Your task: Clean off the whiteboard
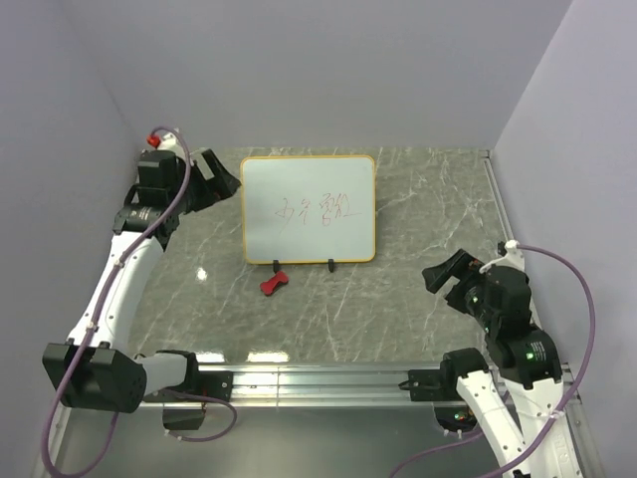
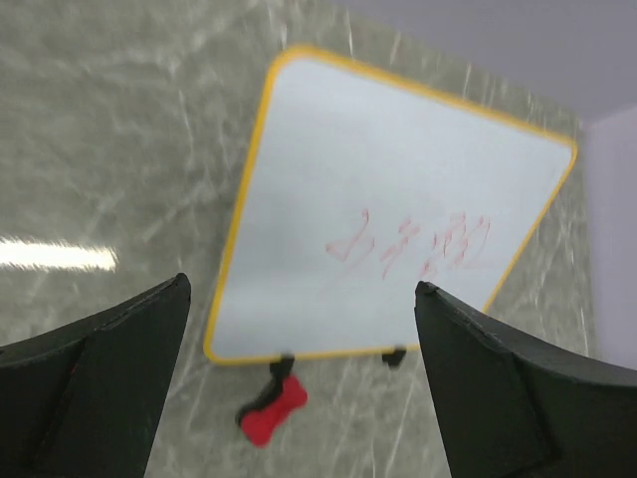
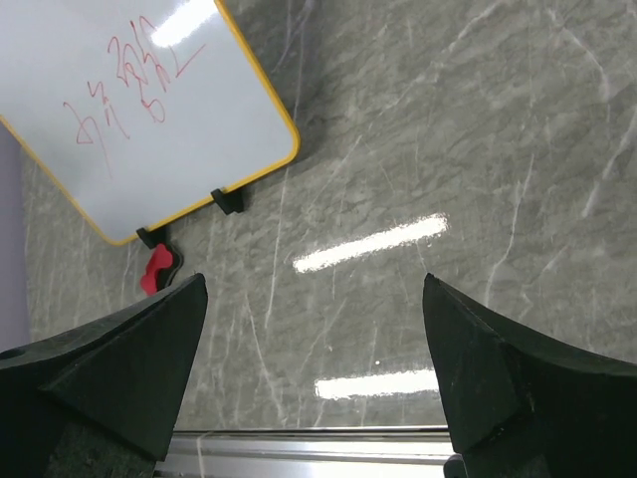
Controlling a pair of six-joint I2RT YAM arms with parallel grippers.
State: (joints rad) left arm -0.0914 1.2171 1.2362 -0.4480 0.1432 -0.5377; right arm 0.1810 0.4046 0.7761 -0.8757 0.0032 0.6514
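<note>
The whiteboard [image 1: 308,208] stands at the back middle of the table, white with a yellow rim, red scribbles [image 1: 317,211] near its centre and two black clips on its bottom edge. It also shows in the left wrist view [image 2: 388,209] and the right wrist view [image 3: 129,119]. The small red bone-shaped eraser [image 1: 274,284] lies just in front of the left clip, also in the left wrist view [image 2: 271,412]. My left gripper [image 1: 221,179] is open and empty, raised beside the board's left edge. My right gripper [image 1: 445,272] is open and empty, right of the board.
The grey marble table [image 1: 418,219] is bounded by lilac walls at the back and sides. A metal rail [image 1: 318,380] runs along the near edge between the arm bases. A cable [image 1: 582,299] loops beside the right arm.
</note>
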